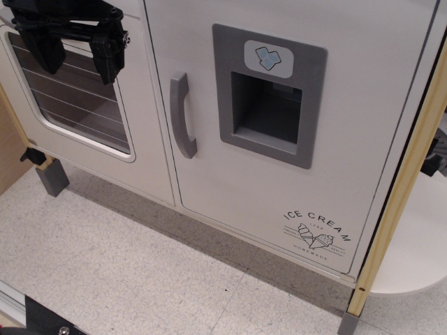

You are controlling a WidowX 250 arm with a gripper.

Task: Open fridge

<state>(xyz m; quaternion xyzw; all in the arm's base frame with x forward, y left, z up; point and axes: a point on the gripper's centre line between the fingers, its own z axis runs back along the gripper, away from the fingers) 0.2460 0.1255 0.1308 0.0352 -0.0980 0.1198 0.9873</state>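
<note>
The fridge fills the middle and right of the view. It is a big white door, and it is closed, flat with the frame around it. Its grey handle stands vertical near the left edge of the door. To the right of the handle there is a grey square recess with a small picture of ice cubes above the opening. Low on the door, at the right, the words "ICE CREAM" are printed with a small drawing of cones.

The gripper is black and is in the upper left corner, in front of the oven door with its window. It is well apart from the handle of the fridge. The jaws are spread wide apart, pointing down, and they hold nothing.

A wooden post runs along the right side of the fridge. Under all this is a pale speckled floor.
</note>
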